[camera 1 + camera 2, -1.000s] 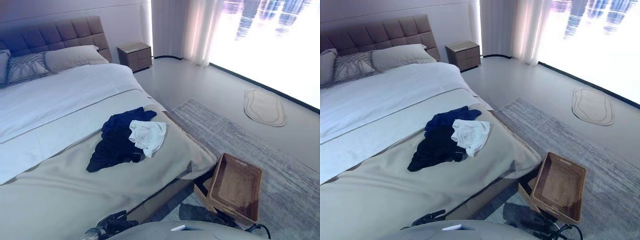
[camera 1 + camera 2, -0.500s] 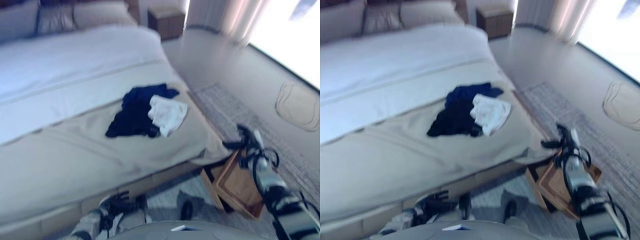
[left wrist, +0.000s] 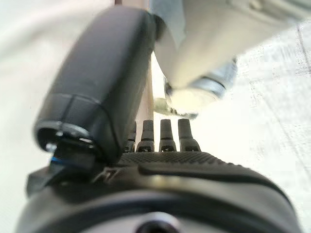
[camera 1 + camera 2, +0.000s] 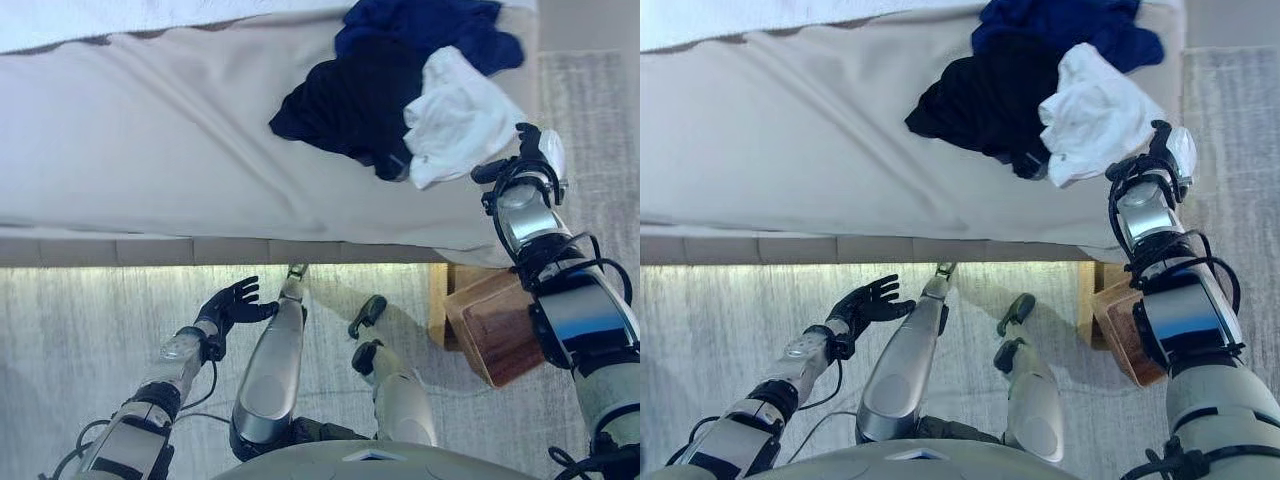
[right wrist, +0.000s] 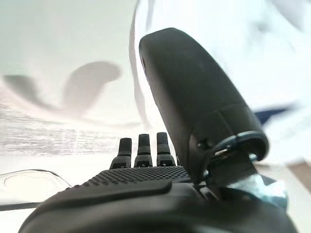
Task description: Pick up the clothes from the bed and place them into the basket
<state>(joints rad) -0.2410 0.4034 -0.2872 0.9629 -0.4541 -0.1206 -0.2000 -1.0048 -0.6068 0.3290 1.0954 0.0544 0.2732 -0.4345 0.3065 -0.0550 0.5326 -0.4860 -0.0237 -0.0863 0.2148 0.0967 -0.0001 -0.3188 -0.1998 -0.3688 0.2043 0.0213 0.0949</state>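
Observation:
Dark blue and black clothes (image 4: 375, 85) lie bunched on the beige bed cover (image 4: 150, 150), with a white garment (image 4: 455, 115) against their right side. My right hand (image 4: 525, 160) is at the bed's edge right beside the white garment's lower right corner, its fingers straight and holding nothing; its wrist view (image 5: 194, 107) shows pale cloth just past the fingers. My left hand (image 4: 232, 303) is open with fingers spread, low over the rug beside the bed. The brown wicker basket (image 4: 495, 335) stands on a wooden stand below the bed's corner, partly behind my right arm.
The bed's side panel (image 4: 150, 250) runs across the view between the cover and the grey rug (image 4: 80, 330). A white sheet (image 4: 100, 15) covers the bed's far part.
The camera has tipped down toward the bed's edge. My right hand has come up to the white garment. My left hand has come down over the rug. The clothes have not moved.

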